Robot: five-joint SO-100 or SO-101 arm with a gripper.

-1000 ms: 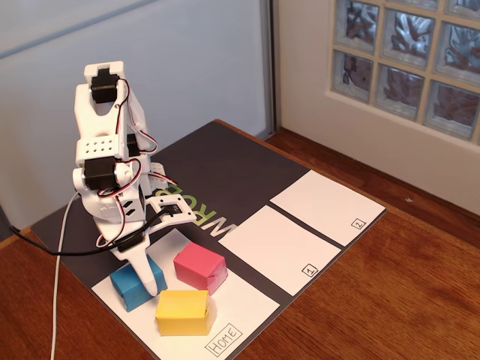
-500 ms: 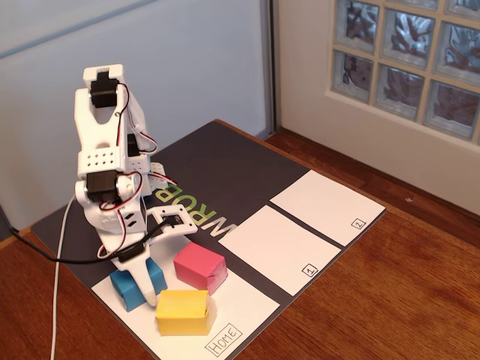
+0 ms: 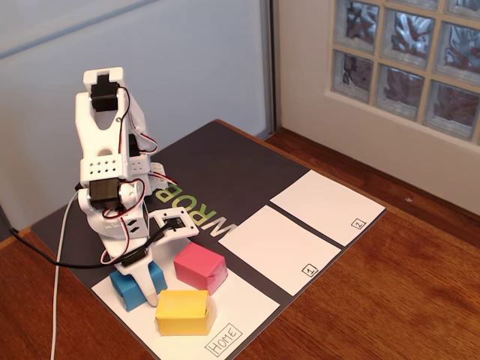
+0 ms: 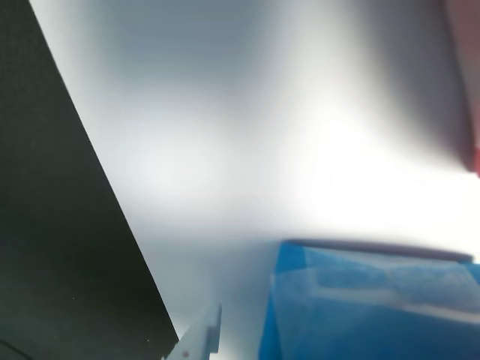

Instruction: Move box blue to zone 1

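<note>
The blue box (image 3: 123, 292) lies at the left end of the white Home sheet (image 3: 241, 303) in the fixed view. My gripper (image 3: 147, 291) is lowered onto it, and one white finger (image 3: 144, 279) runs down across its top to the sheet. In the wrist view the blue box (image 4: 375, 304) fills the lower right. One fingertip (image 4: 201, 341) stands just to its left with a narrow gap between them, so the jaws look open. The other finger is out of view. Zone 1 (image 3: 274, 246), a white rectangle with a boxed "1", lies bare to the right of the Home sheet.
A pink block (image 3: 200, 268) and a yellow block (image 3: 182, 313) sit close beside the blue box on the Home sheet. The rectangle marked "2" (image 3: 326, 206) lies beyond zone 1. All of this rests on a dark mat (image 3: 225, 161) on a wooden table.
The arm has sunk lower, bringing the gripper further down onto the blue box. The three blocks have not moved.
</note>
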